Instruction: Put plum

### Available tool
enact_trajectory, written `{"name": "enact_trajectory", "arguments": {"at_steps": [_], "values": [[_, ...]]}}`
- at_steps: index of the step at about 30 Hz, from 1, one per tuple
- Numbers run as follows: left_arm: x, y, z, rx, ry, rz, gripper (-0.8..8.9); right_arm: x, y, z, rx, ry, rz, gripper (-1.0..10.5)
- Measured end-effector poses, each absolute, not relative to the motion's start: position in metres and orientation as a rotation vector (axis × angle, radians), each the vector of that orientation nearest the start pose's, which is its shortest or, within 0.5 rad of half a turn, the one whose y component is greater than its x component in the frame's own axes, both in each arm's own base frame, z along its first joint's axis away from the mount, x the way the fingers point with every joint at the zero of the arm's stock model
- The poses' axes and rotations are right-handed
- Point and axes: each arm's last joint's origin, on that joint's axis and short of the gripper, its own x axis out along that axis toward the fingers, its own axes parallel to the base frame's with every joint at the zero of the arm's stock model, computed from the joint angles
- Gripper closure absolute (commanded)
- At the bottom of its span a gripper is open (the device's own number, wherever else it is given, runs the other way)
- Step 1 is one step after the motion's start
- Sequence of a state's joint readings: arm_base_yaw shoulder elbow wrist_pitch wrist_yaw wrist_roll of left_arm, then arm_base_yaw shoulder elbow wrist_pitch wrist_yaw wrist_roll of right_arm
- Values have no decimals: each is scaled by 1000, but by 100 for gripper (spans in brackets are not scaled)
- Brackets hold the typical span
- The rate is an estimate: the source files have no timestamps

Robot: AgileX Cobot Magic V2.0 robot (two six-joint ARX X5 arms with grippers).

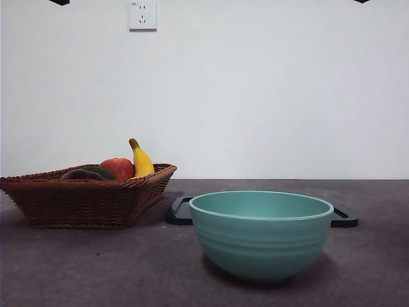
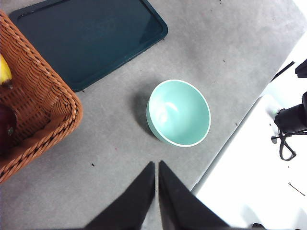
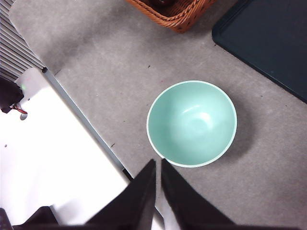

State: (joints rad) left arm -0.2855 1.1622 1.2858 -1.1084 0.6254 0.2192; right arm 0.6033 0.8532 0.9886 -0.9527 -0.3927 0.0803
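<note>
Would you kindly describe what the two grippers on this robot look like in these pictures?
Both look alike: the left gripper and the right gripper each have two plain matte black jaws, broad at the base and tapering to slim pointed tips. No markings, cables or padding are visible on them.

Even, bright light; soft shadows under the bowl (image 1: 261,233) and basket (image 1: 83,195); all views sharp.

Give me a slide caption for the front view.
Plum in wicker basket with apple and banana; empty teal bowl in front.
</note>
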Motion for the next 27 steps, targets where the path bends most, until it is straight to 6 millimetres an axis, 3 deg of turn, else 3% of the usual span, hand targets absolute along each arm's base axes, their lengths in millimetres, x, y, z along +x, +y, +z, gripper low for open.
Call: {"name": "enact_trajectory", "arguments": {"at_steps": [21, 24, 27], "values": [[189, -73, 360, 20, 894, -937, 805, 114, 92, 326, -22, 881, 904, 937], [190, -70, 367, 40, 803, -924, 805, 114, 92, 326, -22, 881, 904, 937], [188, -59, 387, 88, 586, -853, 805, 114, 92, 326, -22, 881, 904, 937]]}}
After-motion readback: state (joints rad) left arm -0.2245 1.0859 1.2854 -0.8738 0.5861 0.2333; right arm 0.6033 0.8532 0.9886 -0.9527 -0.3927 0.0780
